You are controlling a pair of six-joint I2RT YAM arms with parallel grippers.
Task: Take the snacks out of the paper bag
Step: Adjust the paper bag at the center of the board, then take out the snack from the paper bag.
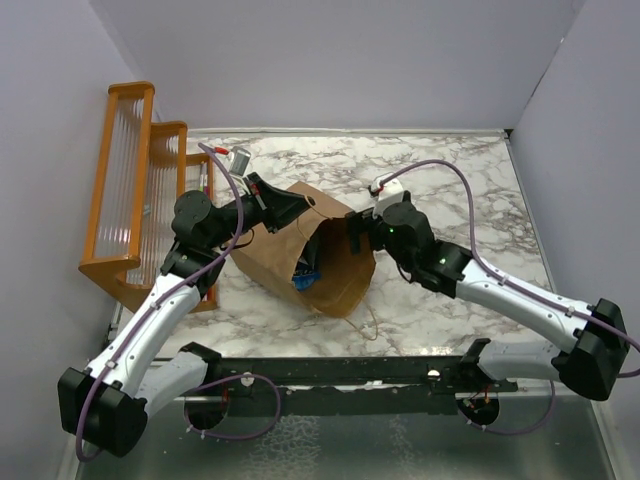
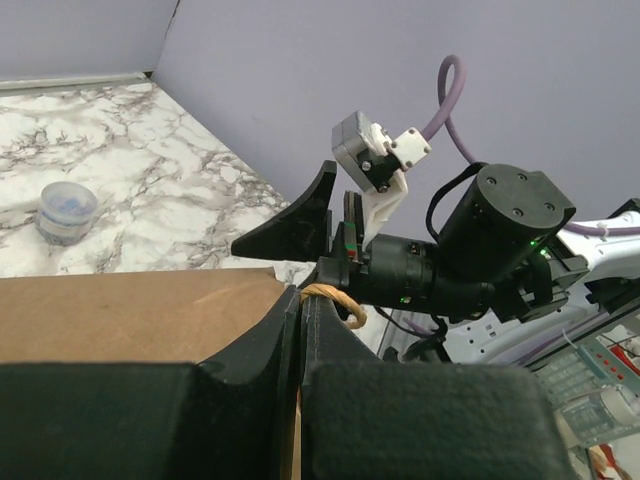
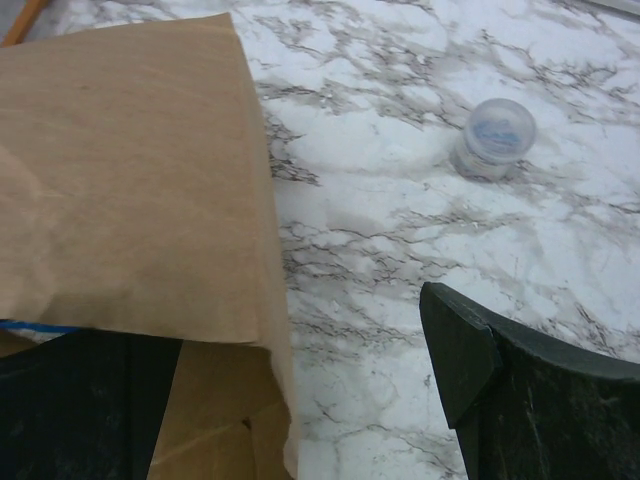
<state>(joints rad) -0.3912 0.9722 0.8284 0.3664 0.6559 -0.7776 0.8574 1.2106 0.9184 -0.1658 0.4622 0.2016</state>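
The paper bag (image 1: 275,255) sits at mid-table, tipped over, with its long axis running from near right to far left. Its open mouth faces near and right, toward the arm bases. One thin handle (image 1: 372,325) trails onto the marble table (image 1: 450,180) just in front of the mouth. Inside the mouth shows a blue snack (image 1: 308,276); how many packets lie with it is hard to tell. The right gripper (image 1: 358,236) is at the mouth's right rim, jaws spread wide to either side of the paper wall, holding nothing. The left gripper (image 1: 286,208) is pinched tight on the bag's other thin handle. An orange rack (image 1: 130,190) stands at far left.
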